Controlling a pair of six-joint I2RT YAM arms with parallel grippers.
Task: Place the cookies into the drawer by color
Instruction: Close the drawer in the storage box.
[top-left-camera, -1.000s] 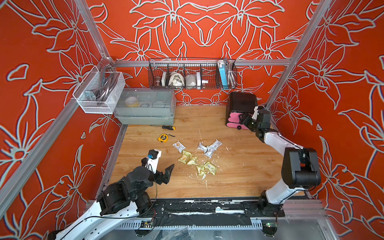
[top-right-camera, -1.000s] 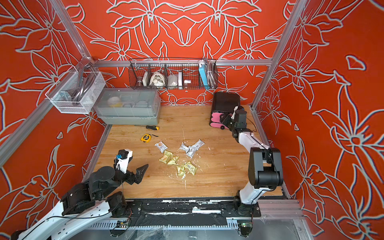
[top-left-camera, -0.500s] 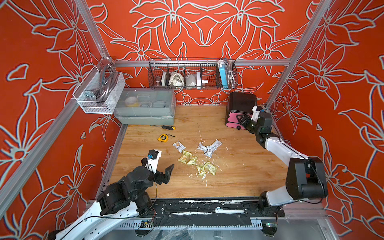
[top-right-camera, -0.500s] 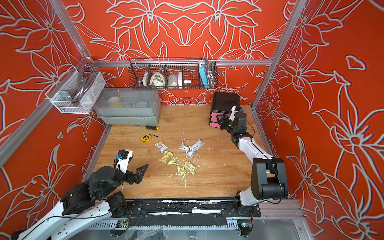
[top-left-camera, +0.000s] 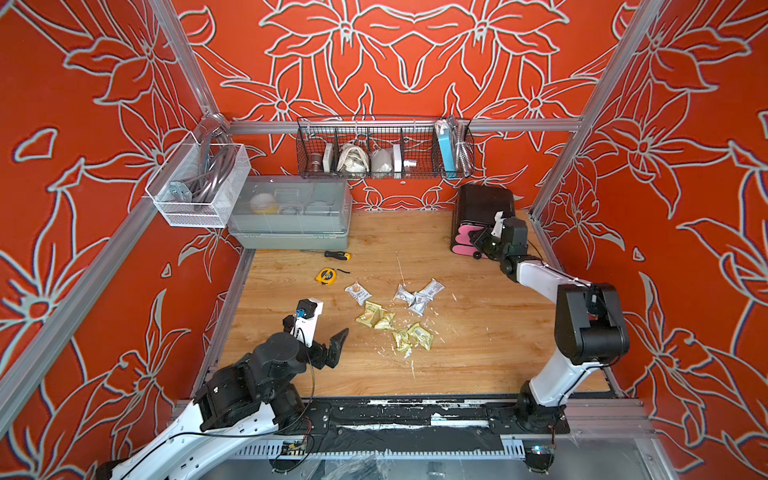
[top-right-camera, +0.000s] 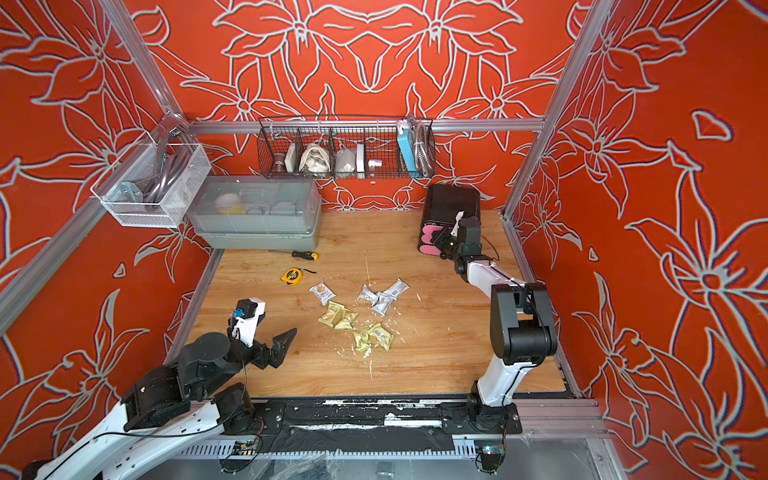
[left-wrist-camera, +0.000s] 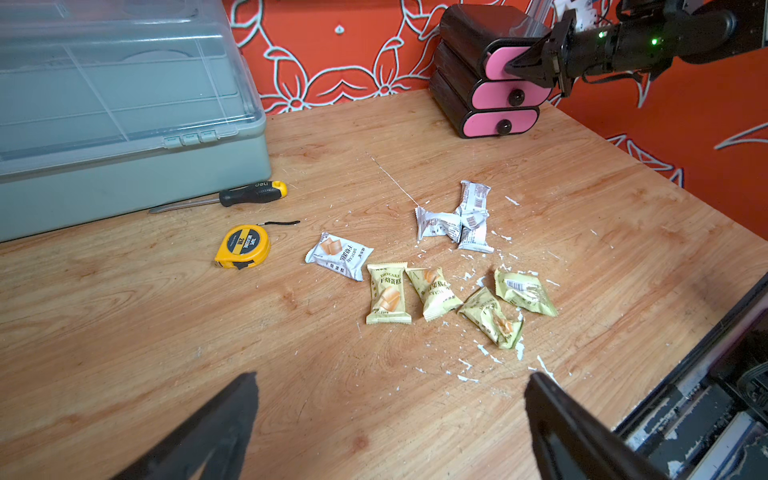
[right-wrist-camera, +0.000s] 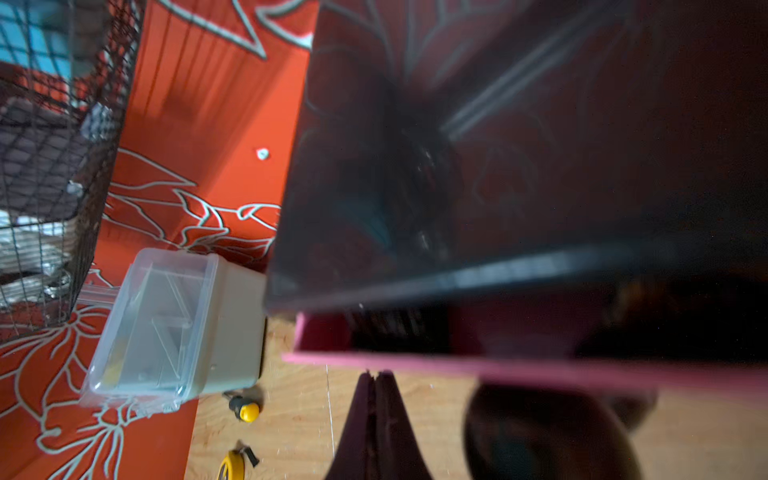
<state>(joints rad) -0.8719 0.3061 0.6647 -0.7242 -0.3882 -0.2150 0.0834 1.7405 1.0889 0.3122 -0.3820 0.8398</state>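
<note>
hand, right (left-wrist-camera: 510, 66), pinched shut against top drawer (left-wrist-camera: 494, 56) front; left hand (left-wrist-camera: 390, 378) wide, empty.

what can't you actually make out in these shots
Inside of the top drawer: right wrist view, dark and blurred.
Its knob: left wrist view, the shut right gripper stands in front.
What the grey bin holds: both top views, cloudy lid shows only vague shapes.
Print on the silver cookies: both top views, too small.
</note>
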